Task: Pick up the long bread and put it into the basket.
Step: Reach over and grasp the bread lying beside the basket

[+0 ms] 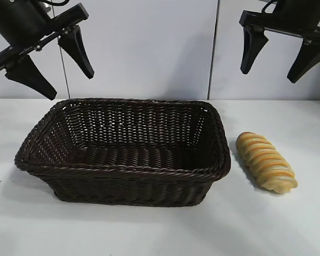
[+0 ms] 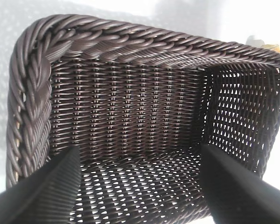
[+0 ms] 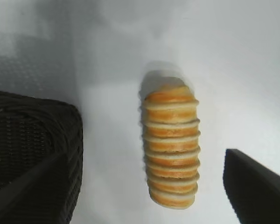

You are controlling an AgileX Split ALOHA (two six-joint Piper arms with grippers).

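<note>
Jaws on both arms stand wide apart and hold nothing. From the exterior view, the left gripper (image 1: 49, 63) hangs above the basket's (image 1: 122, 172) left end, and the right gripper (image 1: 277, 54) hangs high above the long bread (image 1: 265, 161). One loaf lies on the white desk (image 1: 288, 224) just beside the one basket, not touching it. Looking from the left wrist, the left jaws frame the basket's (image 2: 130, 44) woven inside, which holds nothing. Only the right wrist shows the bread's (image 3: 170, 144) full ridged length lying between the right jaws, beside a basket corner (image 3: 60, 126).

Bright, even light throws soft shadows beside the basket (image 1: 122, 152); the long bread (image 3: 170, 147) looks sharp.
</note>
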